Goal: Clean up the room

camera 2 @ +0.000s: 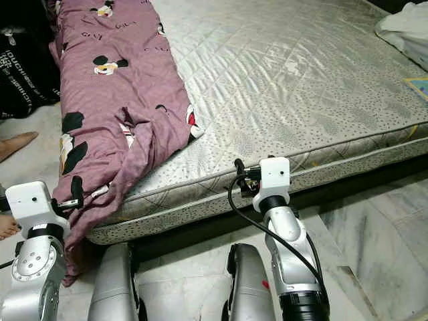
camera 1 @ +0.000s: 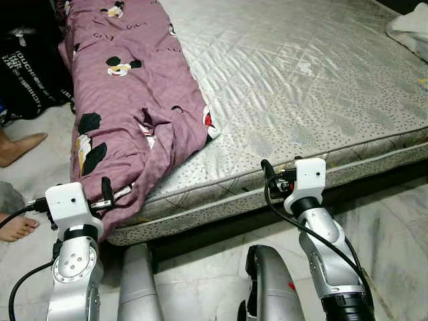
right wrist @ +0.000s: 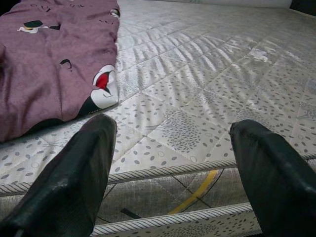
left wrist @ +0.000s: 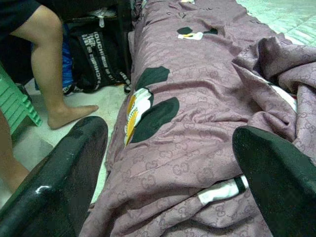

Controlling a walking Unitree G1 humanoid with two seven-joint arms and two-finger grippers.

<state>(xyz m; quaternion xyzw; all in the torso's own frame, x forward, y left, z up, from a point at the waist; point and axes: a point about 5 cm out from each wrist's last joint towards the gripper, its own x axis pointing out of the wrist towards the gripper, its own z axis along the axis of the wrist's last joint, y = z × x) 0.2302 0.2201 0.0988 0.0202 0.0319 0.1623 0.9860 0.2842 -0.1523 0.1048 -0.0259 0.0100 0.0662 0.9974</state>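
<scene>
Pale marble floor [camera 1: 401, 221], bare quilted mattress [camera 1: 301, 87] low on it. Head view: purple blanket [camera 1: 134, 100] with cartoon prints heaped along the mattress's left side, one end spilling over the edge toward the floor. Black bag [camera 1: 30, 73] and a person's bare feet [camera 1: 20, 148] off to the left; white cloth [camera 1: 409, 27] at the far right corner. Left pincer [camera 1: 107, 194] right at the hanging fold of blanket; right pincer [camera 1: 271, 175] up against the mattress edge, well apart from the blanket.

Left wrist view: black fingers [left wrist: 64, 173] spread wide, purple blanket between them, nothing pinched yet. Person's leg [left wrist: 52, 69] close by.

Right wrist view: fingers [right wrist: 74, 173] spread wide too, holding nothing, aimed at the mattress rim.

Likely trouble: grabbing only a thin fold, so the heavy blanket slips out or drags onto the floor; tugging sideways toward the person's feet; dangling cloth tangling round the robot's own legs.
</scene>
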